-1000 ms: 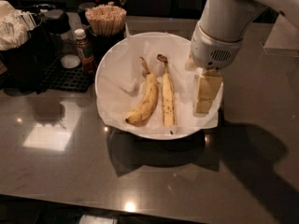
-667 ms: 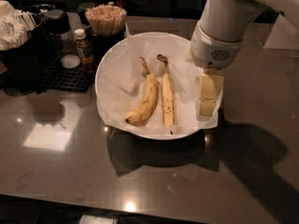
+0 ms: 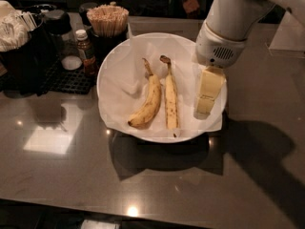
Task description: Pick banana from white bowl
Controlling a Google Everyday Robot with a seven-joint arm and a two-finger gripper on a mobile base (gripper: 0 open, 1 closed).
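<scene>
The white bowl (image 3: pixel 119 75), lined with crinkled white paper, stands in the middle of the dark counter. Two bananas lie in it side by side. The banana (image 3: pixel 148 101) is the thicker, curved one on the left, stem pointing away. A slimmer, straighter speckled banana (image 3: pixel 170 99) lies right of it. My gripper (image 3: pixel 204 108) hangs from the white arm over the bowl's right side, to the right of both bananas, its cream fingers pointing down near the paper. It holds nothing that I can see.
A cup of wooden stir sticks (image 3: pixel 107 19), a small brown bottle (image 3: pixel 86 49), dark containers and a black mat (image 3: pixel 62 78) stand at the back left. A bundle of white napkins (image 3: pixel 12 30) sits at the far left.
The gripper has shifted slightly within the bowl's right side. The bananas and bowl have not moved.
</scene>
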